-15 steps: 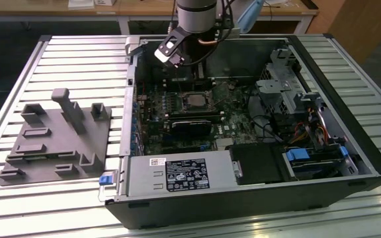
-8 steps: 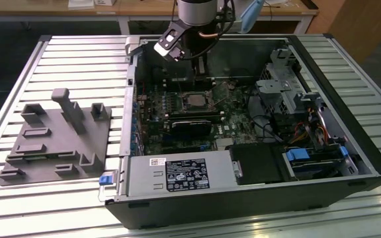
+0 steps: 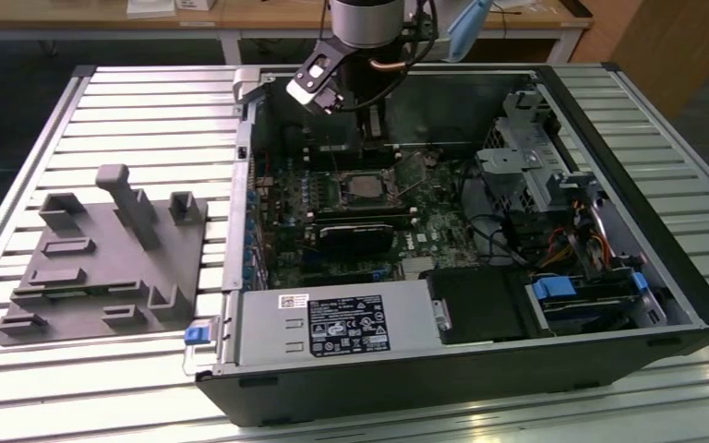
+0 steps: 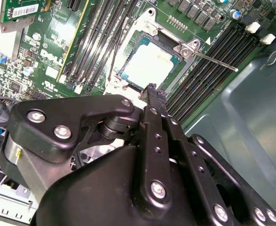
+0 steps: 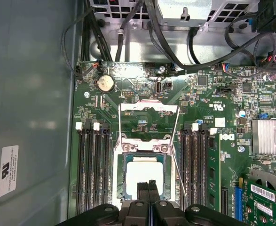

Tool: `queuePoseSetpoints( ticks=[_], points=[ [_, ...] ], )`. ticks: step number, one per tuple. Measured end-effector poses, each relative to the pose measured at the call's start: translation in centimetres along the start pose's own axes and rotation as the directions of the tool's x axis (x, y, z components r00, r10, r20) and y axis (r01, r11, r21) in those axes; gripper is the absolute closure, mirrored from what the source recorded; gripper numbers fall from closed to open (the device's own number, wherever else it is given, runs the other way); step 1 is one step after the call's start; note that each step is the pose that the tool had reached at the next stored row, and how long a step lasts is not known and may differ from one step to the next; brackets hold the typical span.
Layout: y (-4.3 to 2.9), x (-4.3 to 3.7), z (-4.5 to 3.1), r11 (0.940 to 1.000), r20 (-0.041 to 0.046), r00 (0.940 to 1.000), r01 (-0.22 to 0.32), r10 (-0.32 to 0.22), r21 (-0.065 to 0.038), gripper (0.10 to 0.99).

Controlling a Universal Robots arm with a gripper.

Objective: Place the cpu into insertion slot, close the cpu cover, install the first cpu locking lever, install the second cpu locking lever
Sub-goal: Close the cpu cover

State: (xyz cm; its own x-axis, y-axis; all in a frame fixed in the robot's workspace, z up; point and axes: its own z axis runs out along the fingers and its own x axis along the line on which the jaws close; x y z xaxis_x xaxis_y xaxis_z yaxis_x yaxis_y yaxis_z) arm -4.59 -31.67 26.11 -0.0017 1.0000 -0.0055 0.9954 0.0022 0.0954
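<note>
- My end effector [image 5: 149,184] hangs right over the insertion slot [image 5: 122,169], at one of its edges in the first wrist view, fingers pressed together with nothing between them.
- The cpu [image 5: 145,176] is already down in the insertion slot. It looks flat and square to the rim on the sides I can see, and the side under my fingertips is hidden.
- The cpu cover [image 5: 149,107] stands raised off the insertion slot on its hinge side, so the chip is bare.
- A locking lever [image 4: 215,61] sticks out free from a corner of the insertion slot in the second wrist view. It is not latched.
- Biggest worry, as I judge it: my tips are very near the cpu's top. Dropping any lower here would scratch it or push it askew in the insertion slot, and the contacts underneath would suffer.
- Next worry: a thin upright frame and loose wire rods so near the insertion slot could snag a finger if I swing sideways.
- Also, if the cover came down with the chip even slightly crooked, it would clamp on a corner.
- The look of the cpu: a small flat square with a pale silvery-tan metal top that catches the light brightly, a thin greenish border around it, and the slot's dark rim outside that.
- Long black memory slots [image 5: 93,169] flank the insertion slot on two sides.
</note>
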Motion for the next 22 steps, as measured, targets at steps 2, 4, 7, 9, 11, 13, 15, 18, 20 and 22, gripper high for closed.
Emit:
queuePoseSetpoints(
  ticks=[2,4,7,9,11,13,15,18,20,22],
  points=[
    [0.0,0.0,0.0,1.0,-0.0001,1.0,0.0,0.0,0.0,0.98],
    [0.0,0.0,0.0,1.0,0.0,1.0,0.0,0.0,0.0,0.98],
    [0.22,0.0,0.01,1.0,0.0003,1.0,0.0,0.0,0.0,0.98],
    [0.59,0.0,0.06,1.0,0.0,1.0,0.0,0.0,0.001,0.98],
    [1.12,0.0,0.11,1.0,0.0001,1.0,0.0,0.0,0.002,0.98],
    [1.8,0.0,0.17,1.0,0.0,1.0,0.0,0.0,0.004,0.98],
    [2.55,0.0,0.24,1.0,0.0,1.0,0.0,0.0,0.005,0.98],
    [3.8,-0.01,0.36,1.0,0.0,1.0,0.0,0.0,0.008,0.98],
    [4.54,-0.01,0.43,0.9999,-0.0001,1.0,0.0,0.0,0.01,0.98],
    [5.25,-0.01,0.5,0.9999,-0.0001,1.0,0.0,0.0,0.012,0.98]
  ],
)
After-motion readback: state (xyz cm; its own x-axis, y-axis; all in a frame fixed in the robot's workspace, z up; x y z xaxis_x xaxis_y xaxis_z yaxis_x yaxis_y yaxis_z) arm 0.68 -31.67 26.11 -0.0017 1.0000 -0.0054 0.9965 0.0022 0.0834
